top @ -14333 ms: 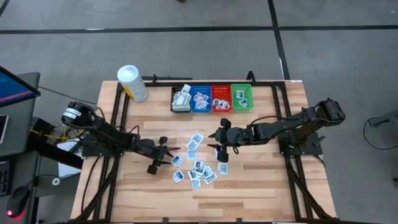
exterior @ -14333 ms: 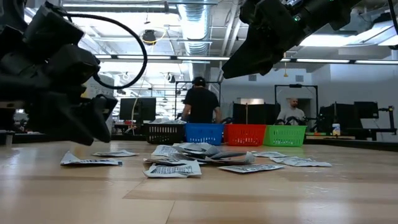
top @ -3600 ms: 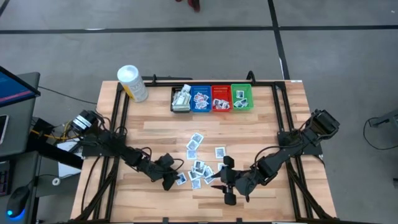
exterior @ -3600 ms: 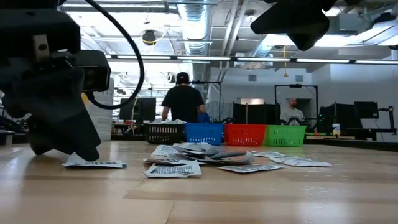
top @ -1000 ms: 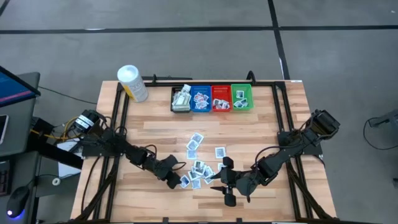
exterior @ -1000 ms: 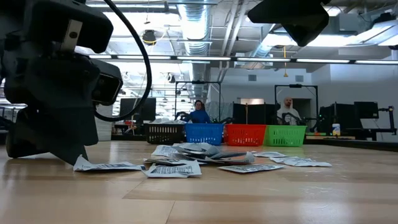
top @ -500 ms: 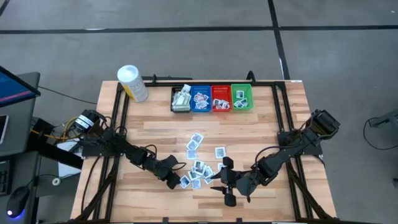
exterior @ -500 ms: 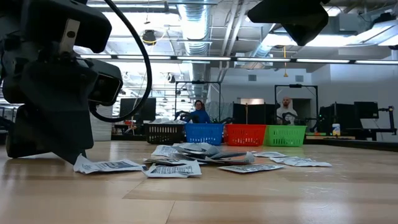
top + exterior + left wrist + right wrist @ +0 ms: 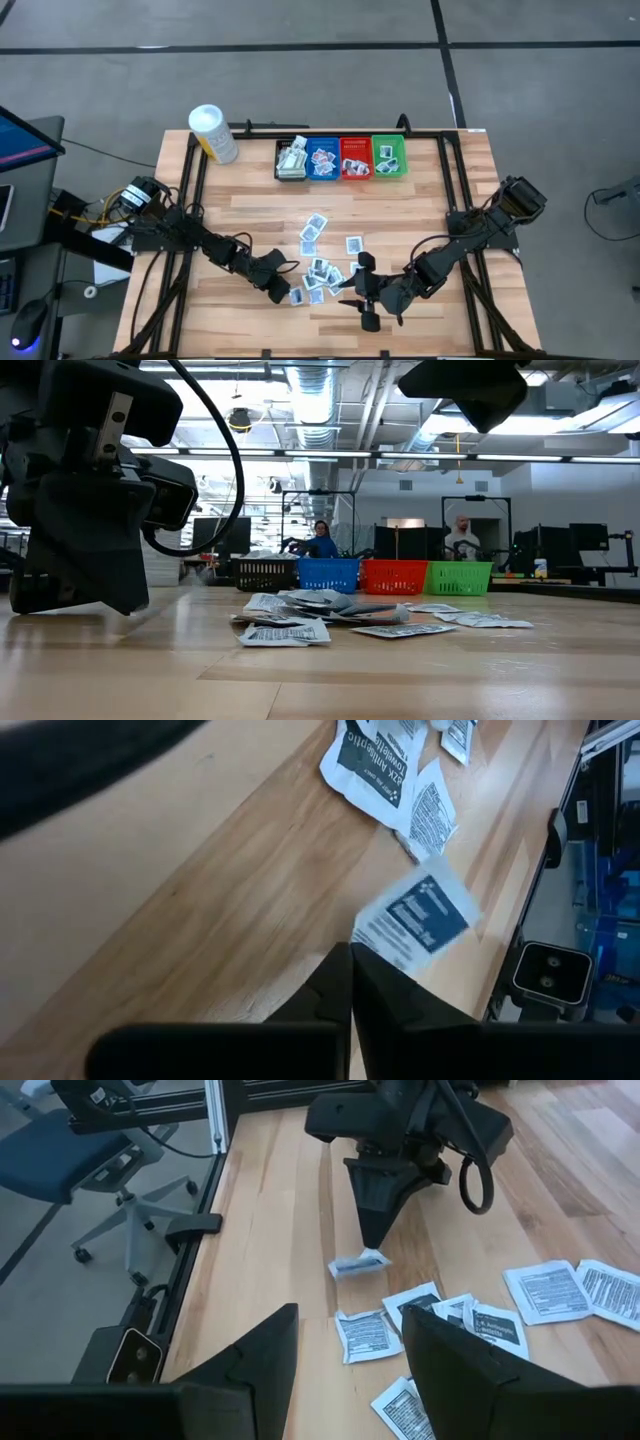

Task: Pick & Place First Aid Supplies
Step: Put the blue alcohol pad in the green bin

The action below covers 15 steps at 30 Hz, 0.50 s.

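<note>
The first aid supplies are small white packets scattered in a pile on the wooden table, also seen in the low view. My left gripper is at the pile's left near side, slanting down and shut on one white-and-blue packet. My right gripper hovers open above the table to the right of the pile, holding nothing; its wrist view shows the left gripper and the held packet. My left gripper pinches the packet's near edge between its two fingertips, slanting down from the table's left. The packet sticks out beyond the tips, tilted. Whether its far edge rests on the wood I cannot tell.
Four bins stand in a row at the far edge: black, blue, red, green, each with packets inside. A white tub with a yellow label stands at the far left. People show in the room behind.
My left gripper has moved across and down, has shut and has taken hold of the packet that lay flat at its tips. That packet has tipped up off the wood and no longer lies flat in the low view. The right arm has moved too.
</note>
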Tool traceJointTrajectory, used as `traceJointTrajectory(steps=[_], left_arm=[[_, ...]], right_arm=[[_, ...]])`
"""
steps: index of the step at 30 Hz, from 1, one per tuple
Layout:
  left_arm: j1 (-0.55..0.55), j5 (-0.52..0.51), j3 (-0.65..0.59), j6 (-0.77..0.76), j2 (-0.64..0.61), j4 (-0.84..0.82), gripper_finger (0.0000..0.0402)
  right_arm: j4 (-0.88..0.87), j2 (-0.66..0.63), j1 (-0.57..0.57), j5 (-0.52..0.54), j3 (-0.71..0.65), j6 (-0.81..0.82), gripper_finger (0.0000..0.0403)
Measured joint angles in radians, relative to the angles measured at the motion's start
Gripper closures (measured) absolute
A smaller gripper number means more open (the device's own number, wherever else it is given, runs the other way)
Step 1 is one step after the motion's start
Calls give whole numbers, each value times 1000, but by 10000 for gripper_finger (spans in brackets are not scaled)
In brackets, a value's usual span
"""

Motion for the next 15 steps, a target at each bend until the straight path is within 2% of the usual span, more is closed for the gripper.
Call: traceJointTrajectory(steps=[9,15], left_arm=[[0,-4,14,-3,3,-1,399],[1,-12,71,26,9,0,399]], right_arm=[[9,0,6,0,0,-3,228],[138,0,28,-2,0,-3,228]])
